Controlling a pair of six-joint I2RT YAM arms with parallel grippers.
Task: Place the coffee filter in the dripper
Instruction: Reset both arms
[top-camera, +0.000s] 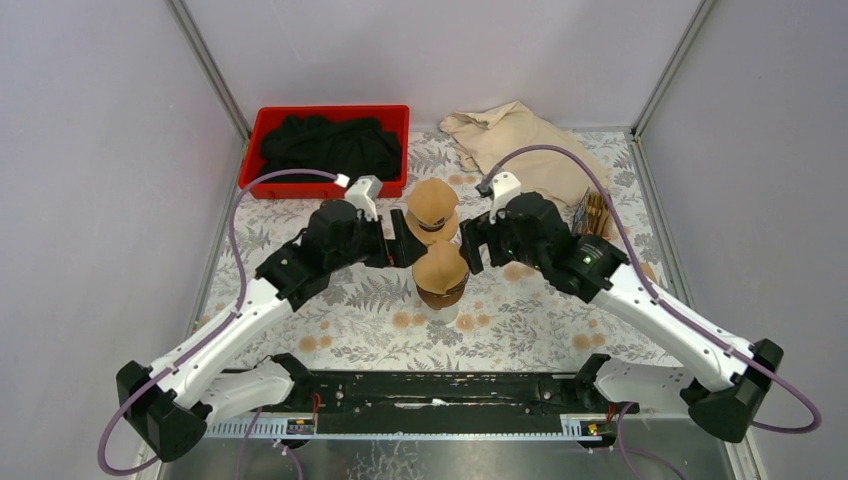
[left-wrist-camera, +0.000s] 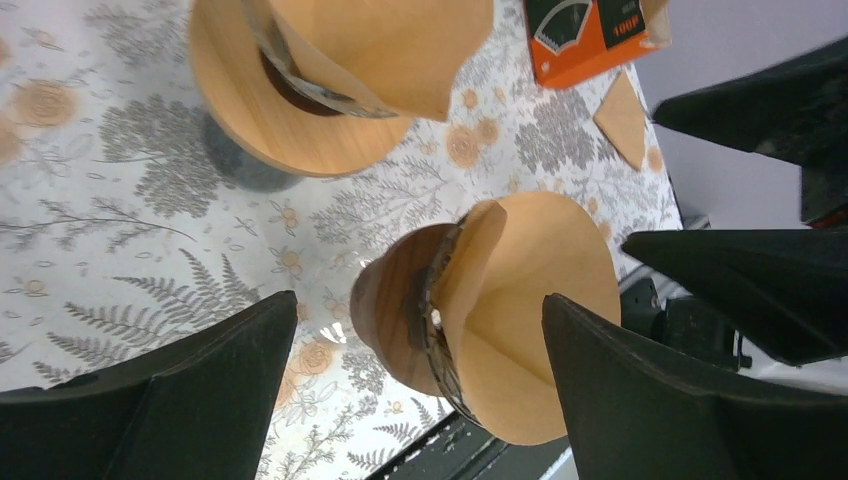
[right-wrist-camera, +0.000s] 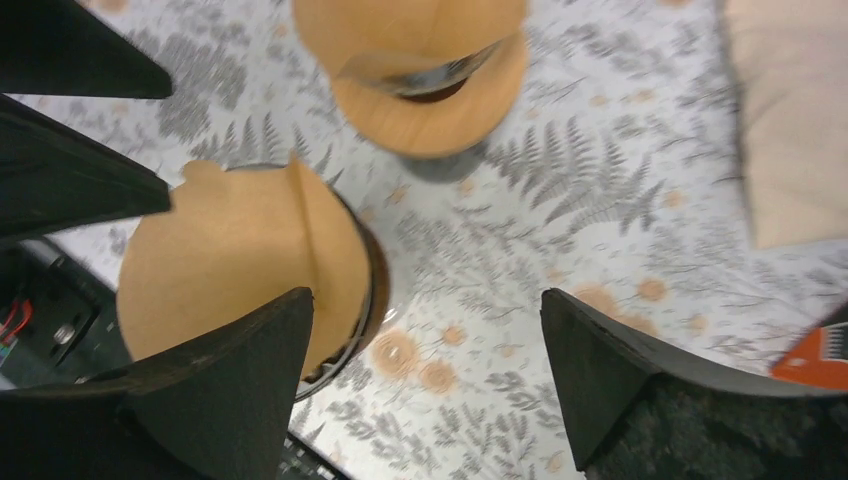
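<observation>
Starting at the left, the red bin (top-camera: 258, 135) holds a heap of black cloth (top-camera: 325, 145) and nothing for this job. The left gripper (top-camera: 397, 243) hangs just beside the near dripper (left-wrist-camera: 385, 310) with its fingers (left-wrist-camera: 170, 410) spread wide and holding nothing.

The coffee filter (left-wrist-camera: 540, 280) sits in the mouth of that dripper. It stands well above the rim, with one folded seam sticking up across it, and I cannot tell how deep it is seated.

The filter is thin brown paper, so it should be nearly weightless, soft and easy to crease or tear. A hard pinch would likely crush the cone. The upper edge or the raised seam looks like the place to grip, lightly. Pressing it home would call for a gentle touch, because the dripper looks top-heavy and may tip.

Just behind stands a second dripper (top-camera: 432, 230) with its own filter (top-camera: 432, 200) already in it.

The right gripper (top-camera: 472, 245) faces the left one across the near dripper. Its fingers (right-wrist-camera: 230, 400) are also wide apart and hold nothing, though one tip overlaps the paper's edge in its own view, and I cannot tell whether it touches.

Further right, an orange box (left-wrist-camera: 590, 35) lies on the patterned table (top-camera: 520, 320) with a loose folded filter (left-wrist-camera: 625, 115) just beside it. What the box holds is unclear. A beige cloth (top-camera: 515, 140) lies at the back.
</observation>
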